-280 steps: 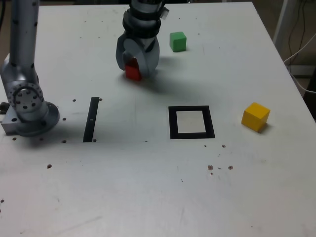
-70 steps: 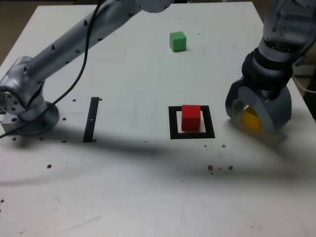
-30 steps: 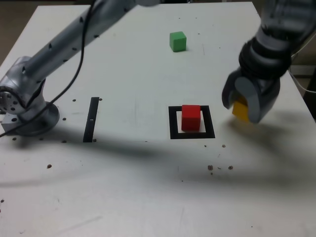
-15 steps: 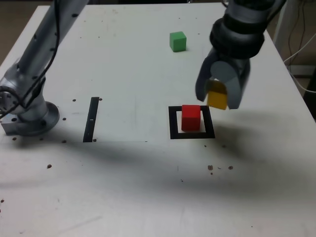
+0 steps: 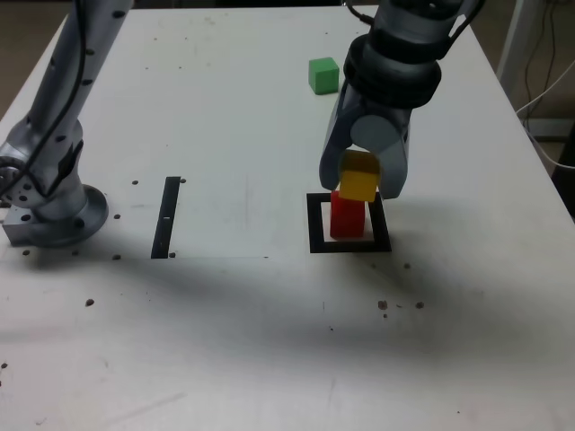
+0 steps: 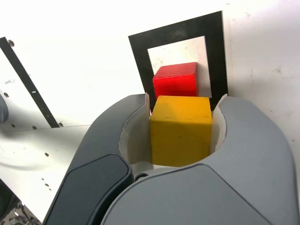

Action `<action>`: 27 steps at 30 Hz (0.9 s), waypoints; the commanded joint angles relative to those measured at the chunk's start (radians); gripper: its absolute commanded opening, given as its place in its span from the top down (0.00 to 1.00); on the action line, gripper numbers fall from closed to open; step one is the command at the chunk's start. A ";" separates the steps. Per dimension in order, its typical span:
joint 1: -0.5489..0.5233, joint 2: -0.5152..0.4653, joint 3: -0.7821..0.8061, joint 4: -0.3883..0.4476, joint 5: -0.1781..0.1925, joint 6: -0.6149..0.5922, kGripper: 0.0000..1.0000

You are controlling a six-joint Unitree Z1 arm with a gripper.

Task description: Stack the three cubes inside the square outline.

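We see the yellow cube (image 5: 358, 177) held tight in the gripper (image 5: 364, 171), up in the air in the middle of the exterior view. Just under it the red cube (image 5: 347, 214) sits inside the square outline (image 5: 314, 223). We cannot tell if the two cubes touch. The green cube (image 5: 323, 74) rests far off near the top of the frame. A thin black strip (image 5: 166, 216) lies at the left on the white table (image 5: 225, 341).

Three small matte cubes are showing: one red cube (image 5: 347, 216), one yellow cube (image 5: 358, 176), one green cube (image 5: 323, 75). One thick black square outline (image 5: 315, 235) and one thin black strip (image 5: 165, 217) are lying flat.
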 commanded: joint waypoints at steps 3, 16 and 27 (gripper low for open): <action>0.012 -0.010 0.024 -0.001 -0.007 -0.008 0.72; 0.041 0.004 0.079 -0.055 -0.031 -0.003 0.72; 0.048 0.017 0.105 -0.095 -0.049 0.000 0.72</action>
